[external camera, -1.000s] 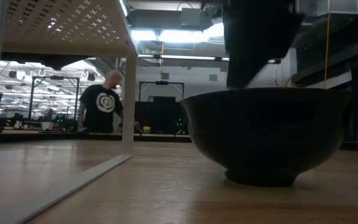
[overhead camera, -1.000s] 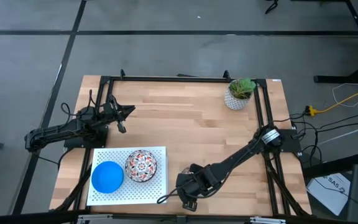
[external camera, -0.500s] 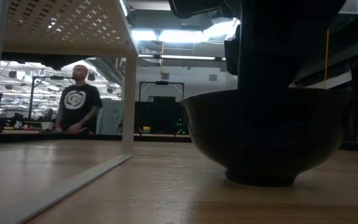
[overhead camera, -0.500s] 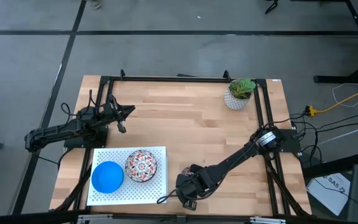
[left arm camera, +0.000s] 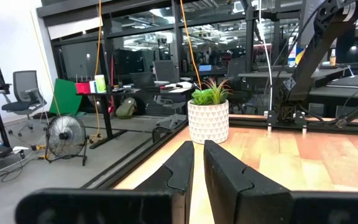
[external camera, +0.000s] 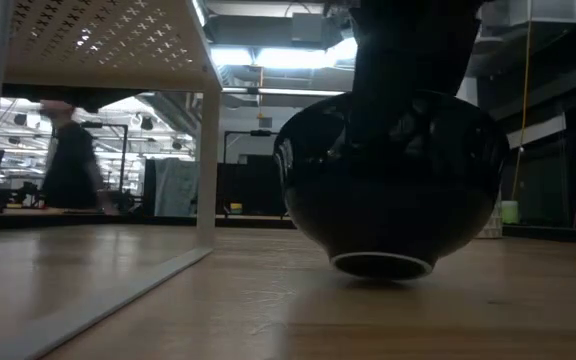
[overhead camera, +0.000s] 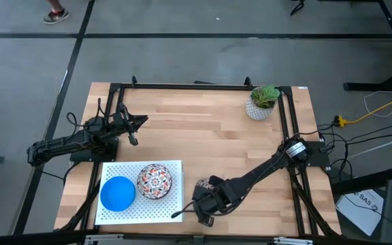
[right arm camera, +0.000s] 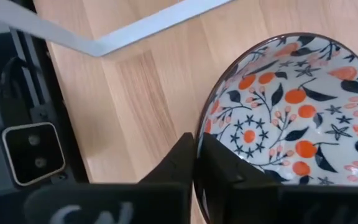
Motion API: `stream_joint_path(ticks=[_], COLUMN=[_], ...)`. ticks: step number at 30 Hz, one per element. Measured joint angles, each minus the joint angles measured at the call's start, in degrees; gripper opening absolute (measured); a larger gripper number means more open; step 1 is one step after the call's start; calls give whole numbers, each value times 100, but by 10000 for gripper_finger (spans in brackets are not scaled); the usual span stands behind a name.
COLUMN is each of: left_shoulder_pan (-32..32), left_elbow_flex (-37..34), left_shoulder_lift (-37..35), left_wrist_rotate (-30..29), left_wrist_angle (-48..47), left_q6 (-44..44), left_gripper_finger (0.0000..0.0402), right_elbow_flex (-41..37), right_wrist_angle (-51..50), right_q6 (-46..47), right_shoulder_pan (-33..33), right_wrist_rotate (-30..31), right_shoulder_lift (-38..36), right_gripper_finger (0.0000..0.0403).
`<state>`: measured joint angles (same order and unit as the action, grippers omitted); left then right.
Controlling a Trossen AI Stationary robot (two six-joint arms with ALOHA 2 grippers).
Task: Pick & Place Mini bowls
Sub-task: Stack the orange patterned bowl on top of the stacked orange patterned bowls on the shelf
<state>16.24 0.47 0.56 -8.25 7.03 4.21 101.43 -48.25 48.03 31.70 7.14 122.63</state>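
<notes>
A mini bowl [right arm camera: 291, 112], white inside with red-and-dark flowers and dark outside, is near the table's near edge, just right of a white perforated stand [overhead camera: 175, 204]. My right gripper [overhead camera: 203, 204] is shut on its rim. In the low view this bowl [external camera: 388, 190] is tipped, its foot ring [external camera: 383, 265] turned toward the camera. On the stand sit a blue mini bowl [overhead camera: 118, 193] and another floral mini bowl [overhead camera: 155, 182]. My left gripper [overhead camera: 141, 121] waits shut at the table's left, holding nothing. My right gripper pinches the bowl's rim [right arm camera: 199, 140], one finger inside the bowl and one outside. The fingers come from above, slanting steeply down. The bowl is tilted in the hold; whether its foot still touches the table, I cannot tell.
A white pot with a green plant [overhead camera: 260, 103] stands at the far right corner. The stand's leg [external camera: 206, 150] rises left of the held bowl. Bare wood lies across the table's middle. A person moves in the room beyond the table.
My right gripper has shut on the floral bowl's rim. The bowl, which stood level on its foot, has tipped, and its foot ring now shows in the low view.
</notes>
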Motion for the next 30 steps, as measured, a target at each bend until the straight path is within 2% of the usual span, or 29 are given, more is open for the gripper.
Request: stream_joint_path(ticks=[5,20,30], left_shoulder_pan=[0,1,1], left_elbow_flex=[1,1,0], left_shoulder_lift=[1,1,0], left_wrist_rotate=[0,0,0], left_wrist_angle=[0,0,0], left_q6=[1,1,1], left_gripper_finger=[31,31,31], right_elbow_flex=[271,1440,2003], right_wrist_angle=[-336,-2405,-3493], right_q6=[-148,-178,-273], right_shoulder_pan=[0,-4,-7], right_wrist_rotate=[54,369,1214], right_shoulder_lift=[25,79,70], right_gripper_finger=[13,12,12])
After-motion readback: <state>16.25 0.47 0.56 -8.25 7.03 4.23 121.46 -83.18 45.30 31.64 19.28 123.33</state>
